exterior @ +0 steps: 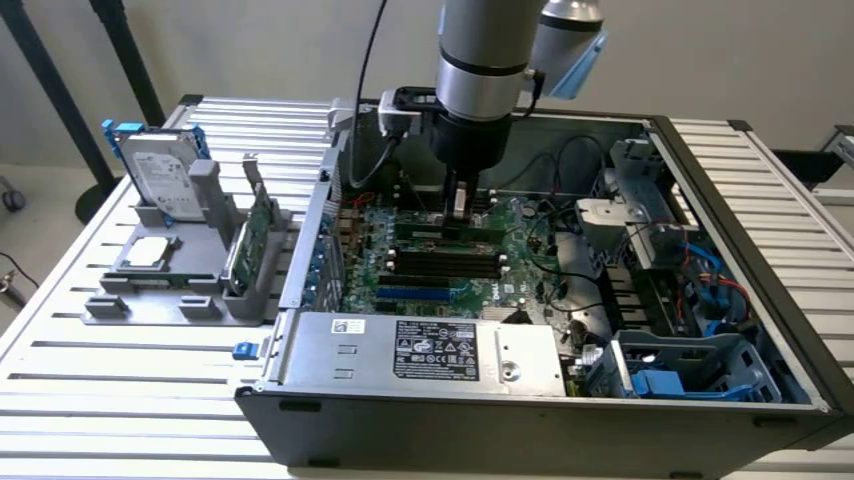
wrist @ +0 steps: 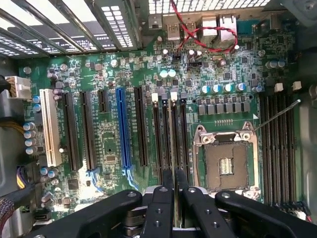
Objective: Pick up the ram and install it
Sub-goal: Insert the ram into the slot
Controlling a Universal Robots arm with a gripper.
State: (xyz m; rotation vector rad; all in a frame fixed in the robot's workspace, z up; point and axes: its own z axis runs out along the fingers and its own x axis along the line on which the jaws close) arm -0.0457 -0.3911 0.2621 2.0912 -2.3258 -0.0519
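well, the gripper (wrist: 174, 181) has its jaws pinched narrow on the ram (wrist: 173, 134), held edge-on above the motherboard (wrist: 109, 148), between the expansion slots (wrist: 124, 129) and the open processor socket (wrist: 225, 166). its long axis runs parallel to the four black memory slots (wrist: 280, 148), which lie sideways from the jaws, beyond the socket, by the board's edge.

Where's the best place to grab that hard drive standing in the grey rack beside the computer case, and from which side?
Pinch the hard drive across its two broad faces near the top edge, coming down from above. It stands on edge in the rack, whose posts cover its lower part.
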